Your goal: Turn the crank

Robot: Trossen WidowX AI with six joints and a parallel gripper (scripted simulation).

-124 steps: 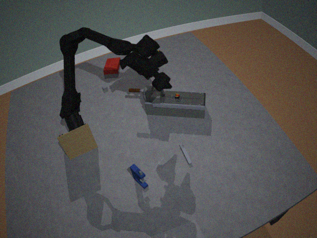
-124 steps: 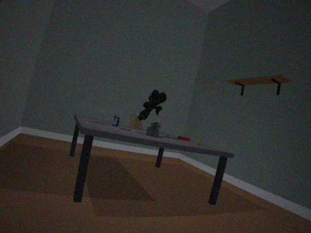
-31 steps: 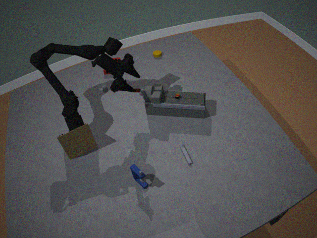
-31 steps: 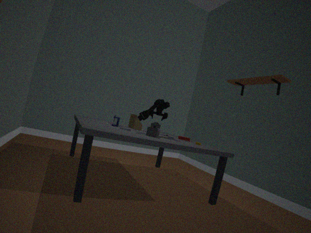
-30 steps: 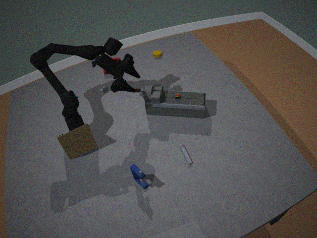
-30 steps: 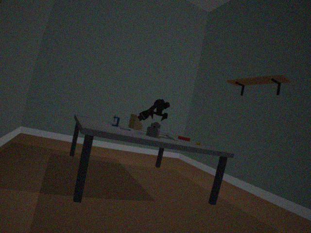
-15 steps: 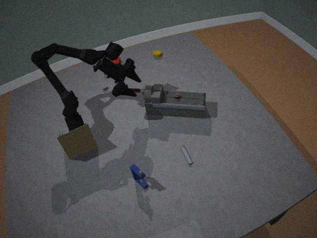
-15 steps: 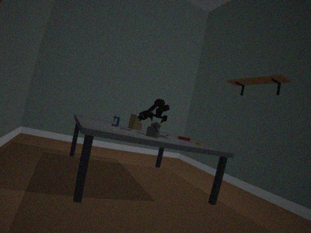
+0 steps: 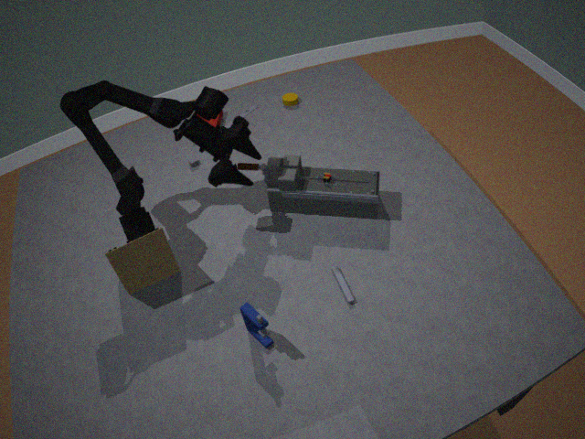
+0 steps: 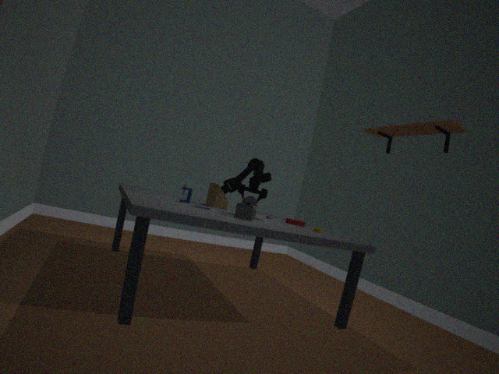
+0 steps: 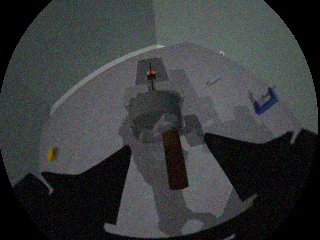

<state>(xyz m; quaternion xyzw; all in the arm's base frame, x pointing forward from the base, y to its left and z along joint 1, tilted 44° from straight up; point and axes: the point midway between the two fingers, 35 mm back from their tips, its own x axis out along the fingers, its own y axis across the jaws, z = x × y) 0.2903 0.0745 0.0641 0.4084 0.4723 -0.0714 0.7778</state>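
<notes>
The grey machine [image 9: 325,204] [image 10: 244,211] [image 11: 154,106] stands on the table, with its long slide bed running away from the crank end. The crank's brown handle [image 9: 248,165] [image 11: 175,161] sticks out from that end toward the arm. My gripper [image 9: 256,171] [image 11: 168,143] is open and empty, its fingers spread on either side of the handle, which lies between them without being gripped. The red pointer [image 9: 326,175] [image 11: 151,73] sits on the slot in the bed, with yellow bits close by. The pointer and marks are too small to tell whether they are level.
A blue clamp [image 9: 249,317] [image 10: 188,195] [image 11: 266,104] and a pale bar [image 9: 343,284] [image 11: 215,79] lie to one side of the machine. A yellow disc [image 9: 290,100] [image 10: 317,231] [image 11: 51,154] and a red block [image 10: 295,222] lie on the other. A tan block [image 9: 143,262] stands at the arm's base.
</notes>
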